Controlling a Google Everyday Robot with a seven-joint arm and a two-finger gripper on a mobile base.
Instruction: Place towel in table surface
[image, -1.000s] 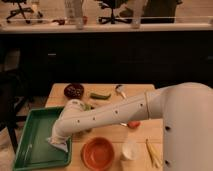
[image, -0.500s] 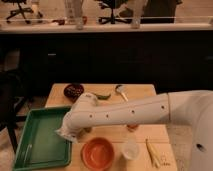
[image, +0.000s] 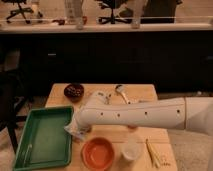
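**Towel in the grip, not yet set down**

Your light wooden plank table surface (image: 142, 92) has no towel lying on it yet. The green plastic tray (image: 42, 140) sits at its left end. The small pale grey-blue towel (image: 73, 133) hangs at the tray's right rim, pinched in the two-finger gripper (image: 78, 125), whose fingers are closed on it. Left to do, as I read it: carry it over bare wood, lower, let go.

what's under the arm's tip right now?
The gripper hangs there, at the right rim of the green tray, shut on the pale towel. The arm covers a strip of the table surface, so whatever lies there is hidden.
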